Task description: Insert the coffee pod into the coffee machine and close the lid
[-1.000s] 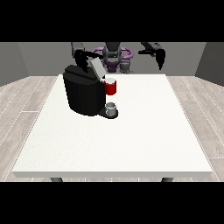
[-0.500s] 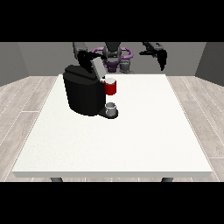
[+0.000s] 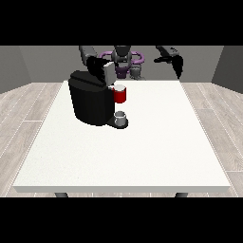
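Observation:
A black coffee machine (image 3: 90, 102) stands on the left half of the white table (image 3: 142, 152). At its front sits a red pod holder (image 3: 120, 96) with a white pod top showing in it. The machine's lid (image 3: 108, 72) is raised, tilted above the holder. The hand at the view's left (image 3: 96, 64) rests against the back of the lid. The hand at the view's right (image 3: 174, 60) hangs in the air over the table's far right edge, its fingers relaxed and holding nothing.
A small grey cup (image 3: 121, 117) sits on the machine's drip tray under the holder. The robot's torso (image 3: 124, 64) is behind the table's far edge. Wooden floor surrounds the table.
The hand at the view's left has shifted slightly down and right with the lid. The hand at the view's right has barely moved.

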